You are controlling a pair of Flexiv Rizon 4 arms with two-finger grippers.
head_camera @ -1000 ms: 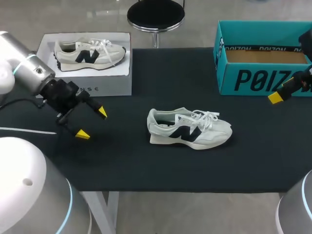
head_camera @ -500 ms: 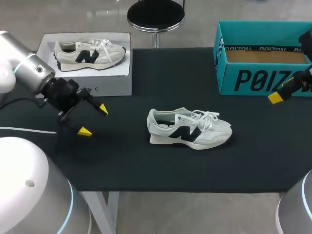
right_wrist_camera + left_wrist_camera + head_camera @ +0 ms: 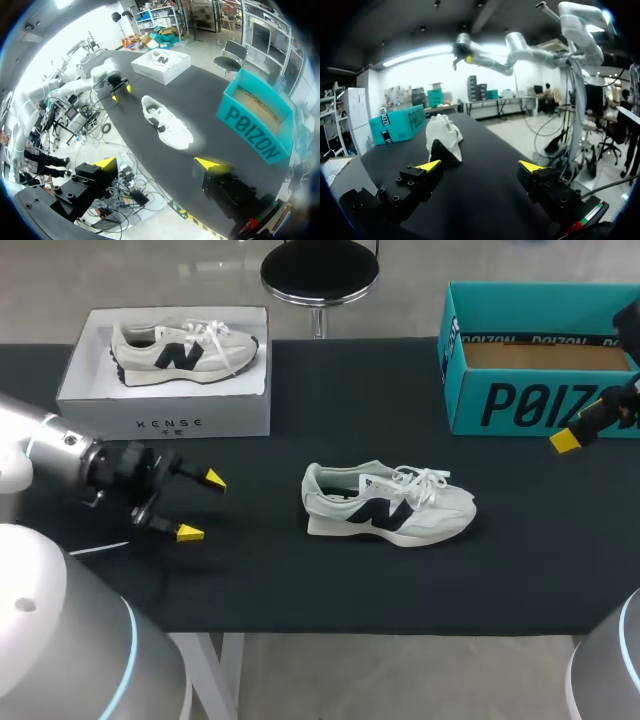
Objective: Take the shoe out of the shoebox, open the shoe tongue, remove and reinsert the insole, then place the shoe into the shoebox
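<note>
A pale grey shoe (image 3: 388,503) with a dark side mark and white laces lies on its sole mid-table, toe to the right. It also shows heel-on ahead of the left fingers as the shoe (image 3: 442,137), and far below the right fingers as the shoe (image 3: 167,124). The teal shoebox (image 3: 535,360) stands open at the back right, with nothing inside that I can see. My left gripper (image 3: 202,506) hovers open left of the shoe, pointing at its heel. My right gripper (image 3: 158,163) is open high above the table; only one yellow tip (image 3: 566,441) shows by the teal box.
A white shoebox (image 3: 165,370) at the back left holds a second, matching shoe (image 3: 183,349). The black table top (image 3: 300,570) stretches between the boxes and toward the front edge.
My left arm has dropped toward the front of the table and turned its open gripper to point at the shoe's heel. The right arm and the shoe have not moved.
</note>
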